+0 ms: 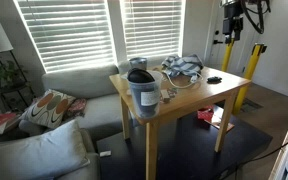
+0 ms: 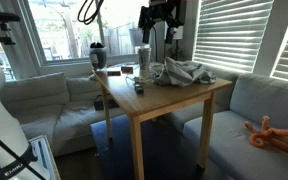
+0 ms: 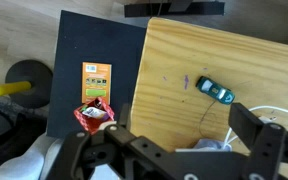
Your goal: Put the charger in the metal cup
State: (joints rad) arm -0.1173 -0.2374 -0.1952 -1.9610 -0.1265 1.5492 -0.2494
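Observation:
The metal cup (image 1: 137, 62) is small and silver and stands at the back of the wooden table (image 1: 199, 92), behind a big bluish-grey container. The charger's white cable (image 1: 174, 86) lies beside the crumpled cloth; part of it shows at the right edge of the wrist view (image 3: 276, 112). My gripper (image 3: 170, 142) is open and empty. It hangs high above the table's corner, as both exterior views show (image 2: 156, 25) (image 1: 233, 20). Grey cloth shows just under it in the wrist view.
The big bluish-grey container with a black lid (image 1: 142, 90) stands at the table's front corner. A crumpled grey cloth (image 2: 184, 72) lies mid-table. A small teal object (image 3: 216, 92) lies on the wood. A black mat (image 3: 89, 60) with snack packets lies on the floor. Sofas flank the table.

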